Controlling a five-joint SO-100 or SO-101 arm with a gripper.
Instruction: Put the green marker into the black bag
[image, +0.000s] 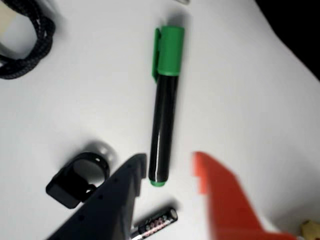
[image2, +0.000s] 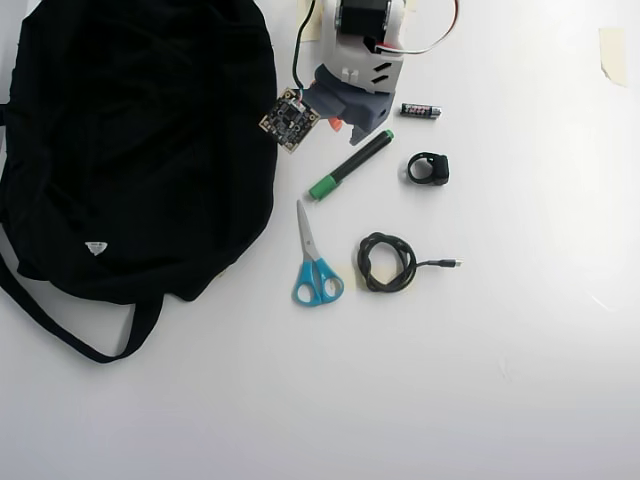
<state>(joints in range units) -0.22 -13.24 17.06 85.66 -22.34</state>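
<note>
- The black bag (image2: 130, 150) lies flat at the left of the overhead view.
- The gripper (image: 170, 172) is spread open, its dark and orange fingers flanking the tip end of the green marker (image: 165, 105), which lies on the table (image2: 500, 350) right of the bag.
- The battery (image2: 420, 110) and black ring (image2: 429, 169) lie further right.

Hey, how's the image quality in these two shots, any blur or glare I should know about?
Wrist view: soft overall, the gripper fingers nearest the lens are blurred, the green marker is somewhat clearer. Overhead view: sharp and evenly lit, the white table is bright with only faint shadows, and the black bag is so dark that its folds barely show.
</note>
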